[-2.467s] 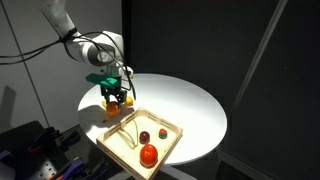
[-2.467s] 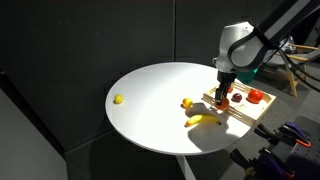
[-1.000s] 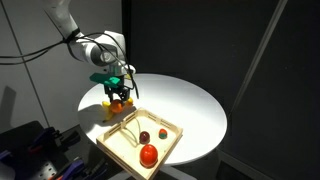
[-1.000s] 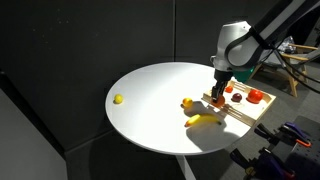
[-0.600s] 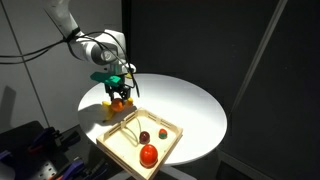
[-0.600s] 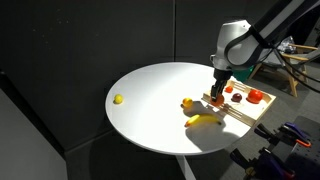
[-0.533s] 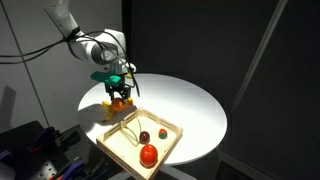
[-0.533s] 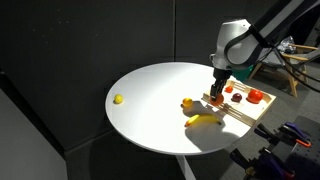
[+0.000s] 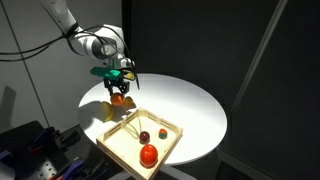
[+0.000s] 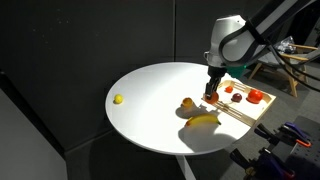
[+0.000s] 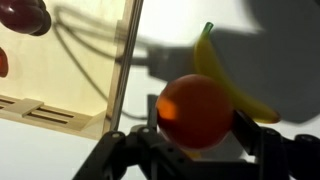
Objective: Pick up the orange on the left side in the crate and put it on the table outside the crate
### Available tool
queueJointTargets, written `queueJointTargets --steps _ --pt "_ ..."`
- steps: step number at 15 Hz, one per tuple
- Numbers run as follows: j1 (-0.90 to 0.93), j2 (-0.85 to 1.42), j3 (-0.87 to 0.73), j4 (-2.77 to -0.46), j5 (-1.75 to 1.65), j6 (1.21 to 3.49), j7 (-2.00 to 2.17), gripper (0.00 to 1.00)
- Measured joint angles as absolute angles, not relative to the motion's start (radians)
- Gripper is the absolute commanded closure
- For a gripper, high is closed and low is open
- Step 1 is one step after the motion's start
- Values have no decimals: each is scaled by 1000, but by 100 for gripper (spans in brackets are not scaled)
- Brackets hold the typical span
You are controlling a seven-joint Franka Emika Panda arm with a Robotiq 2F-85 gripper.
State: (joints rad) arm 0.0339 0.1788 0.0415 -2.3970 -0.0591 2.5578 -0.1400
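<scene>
The orange (image 11: 197, 110) fills the middle of the wrist view, and my gripper (image 11: 197, 120) is shut on it, one dark finger on each side. It hangs over the white table (image 10: 150, 100) just outside the rim of the light wooden crate (image 11: 60, 90). In both exterior views the gripper (image 9: 119, 90) (image 10: 211, 92) is lifted a little above the table beside the crate's (image 9: 125, 135) (image 10: 243, 108) edge. The orange shows below the fingers there.
A banana (image 10: 203, 120) (image 11: 225, 80) lies on the table right under the gripper, beside another small orange-yellow fruit (image 10: 187, 104). A lemon (image 10: 119, 99) sits far across the table. A redder fruit (image 9: 148, 153) (image 10: 255, 96) and small pieces (image 9: 144, 136) stay in the crate.
The gripper has risen and shifted a little beside the crate, still carrying the orange.
</scene>
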Motion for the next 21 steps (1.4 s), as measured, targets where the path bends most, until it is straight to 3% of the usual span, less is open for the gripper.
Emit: queueJointTargets --steps 21 --pt "53 288 50 -2306 -90 2517 -145 50"
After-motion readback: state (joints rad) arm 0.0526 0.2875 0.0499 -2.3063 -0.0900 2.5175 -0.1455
